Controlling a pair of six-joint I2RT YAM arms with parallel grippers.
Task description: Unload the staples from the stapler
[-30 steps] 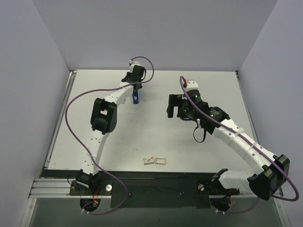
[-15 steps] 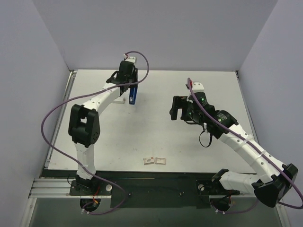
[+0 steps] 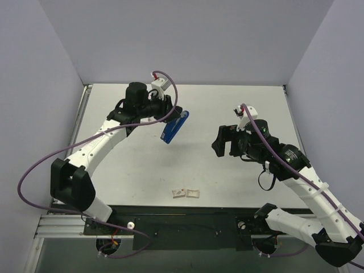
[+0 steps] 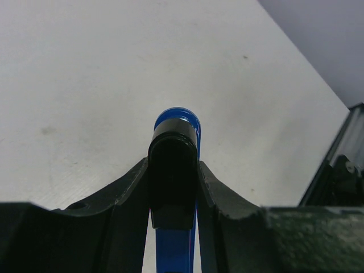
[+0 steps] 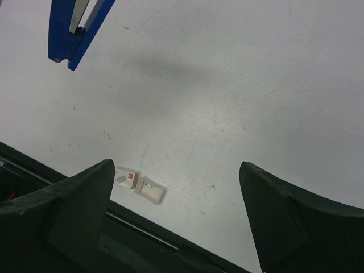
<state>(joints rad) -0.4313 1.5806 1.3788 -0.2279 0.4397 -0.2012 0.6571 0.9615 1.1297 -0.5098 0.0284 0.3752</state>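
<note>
My left gripper (image 3: 169, 115) is shut on the small blue stapler (image 3: 174, 127) and holds it tilted in the air over the table's back middle. In the left wrist view the stapler's black end (image 4: 173, 165) sits clamped between the two fingers, with the blue tip (image 4: 177, 116) pointing away. The right wrist view shows the stapler (image 5: 73, 34) at top left, slightly parted, with a pale silvery inner track (image 5: 85, 14). The staples cannot be made out apart from that track. My right gripper (image 3: 223, 142) hangs open and empty to the stapler's right (image 5: 176, 187).
Two small white box parts (image 3: 186, 194), one with a red mark (image 5: 131, 177), lie near the front edge of the white table (image 3: 227, 102). Grey walls close in the left, back and right sides. A black rail (image 3: 187, 213) runs along the front.
The left arm has lifted the stapler off the back of the table, swinging it right and tilting it. The right arm has drawn back toward the right and nearer the front.
</note>
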